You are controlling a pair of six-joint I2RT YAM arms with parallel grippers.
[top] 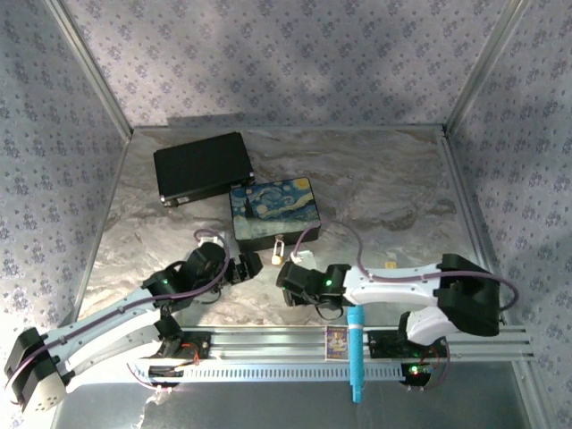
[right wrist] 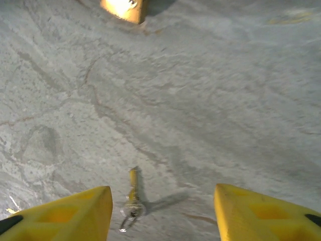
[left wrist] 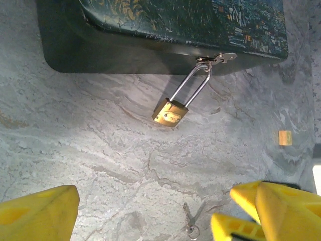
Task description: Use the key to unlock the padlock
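From above, floral-papered walls (top: 286, 54) enclosed a grey marbled table (top: 402, 197) where the padlock (top: 281, 246) lay hooked to the painted box (top: 273, 213); the left wrist showed the left gripper (left wrist: 150, 213) spread wide near the key (left wrist: 189, 221), the right wrist the right gripper (right wrist: 163, 201) less widely open astride it.

Bare table (right wrist: 210, 90) around key (right wrist: 133, 193); painted box (left wrist: 165, 30) walls off space behind padlock (left wrist: 170, 111).

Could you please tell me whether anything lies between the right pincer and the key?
Nothing visible does: the key lies on the bare table, right in front of the open right pincer.
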